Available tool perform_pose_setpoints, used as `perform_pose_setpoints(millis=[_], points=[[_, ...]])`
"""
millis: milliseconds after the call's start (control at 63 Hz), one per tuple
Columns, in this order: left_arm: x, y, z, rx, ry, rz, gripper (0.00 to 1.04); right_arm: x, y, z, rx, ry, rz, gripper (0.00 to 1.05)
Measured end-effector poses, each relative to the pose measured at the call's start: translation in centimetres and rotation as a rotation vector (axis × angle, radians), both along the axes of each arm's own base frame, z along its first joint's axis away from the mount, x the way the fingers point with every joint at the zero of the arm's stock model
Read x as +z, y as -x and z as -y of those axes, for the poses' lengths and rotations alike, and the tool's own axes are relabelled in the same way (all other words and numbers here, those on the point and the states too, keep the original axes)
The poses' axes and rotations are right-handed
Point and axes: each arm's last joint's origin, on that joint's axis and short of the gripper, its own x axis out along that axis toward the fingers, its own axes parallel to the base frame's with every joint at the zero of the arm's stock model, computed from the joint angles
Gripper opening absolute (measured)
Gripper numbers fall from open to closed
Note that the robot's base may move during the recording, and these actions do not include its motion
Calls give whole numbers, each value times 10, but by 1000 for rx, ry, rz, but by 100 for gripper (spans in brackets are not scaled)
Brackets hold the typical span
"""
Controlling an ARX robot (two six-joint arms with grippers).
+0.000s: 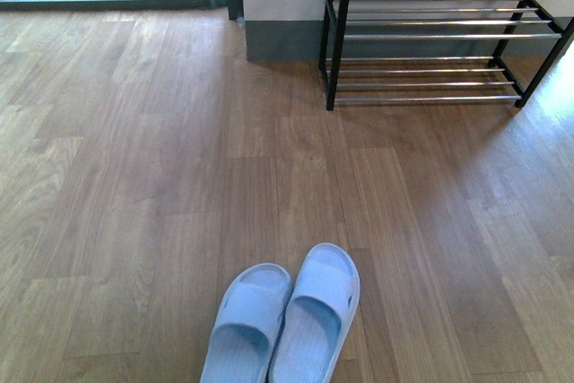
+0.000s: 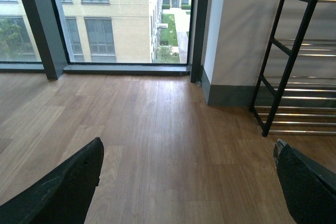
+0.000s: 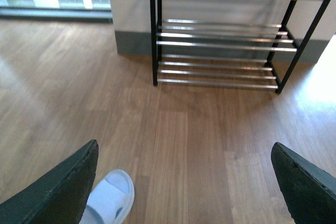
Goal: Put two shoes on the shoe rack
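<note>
Wooden floor [image 1: 134, 177] – plank pattern, fills most of the front view. Window [image 2: 115, 19] – full height, at the far left. Shoe rack [image 1: 430, 36] – black side frames, chrome bars, upright against the grey-skirted wall [image 2: 241, 24] at the far right.

Two shoes [image 1: 314, 311] – pale blue open-toed slides, not lace-ups. They lie side by side and touching on the floor at the near edge, toes towards the rack, well apart from it.

Left gripper [image 2: 187, 148]: fingers spread wide, holding nothing. Right gripper [image 3: 185, 148]: likewise spread and unloaded, with one slide beside its finger.
</note>
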Motion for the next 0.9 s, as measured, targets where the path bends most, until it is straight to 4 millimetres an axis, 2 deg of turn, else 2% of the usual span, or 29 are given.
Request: perform_pose_setpoints(millis=[111, 190, 286, 381, 476, 666, 777, 904], points=[[0, 0, 0, 0, 0, 0, 95, -29, -42, -8, 36, -7, -148, 95], [0, 0, 0, 0, 0, 0, 95, -67, -67, -16, 64, -11, -327, 95], [0, 0, 0, 0, 0, 0, 95, -109, -83, -26, 88, 1, -498, 95], [0, 0, 0, 0, 0, 0, 95, -162, -99, -38, 97, -11, -690, 95], [0, 0, 0, 0, 0, 0, 95, -195, -108, -45, 92, -40, -789, 95], [0, 0, 0, 0, 0, 0, 95, -249, -122, -57, 46, -100, -919, 95], [0, 0, 0, 0, 0, 0, 95, -275, -137, -67, 20, -165, -967, 95], [0, 0, 0, 0, 0, 0, 95, -290, -163, -77, -1, -225, -969, 95]])
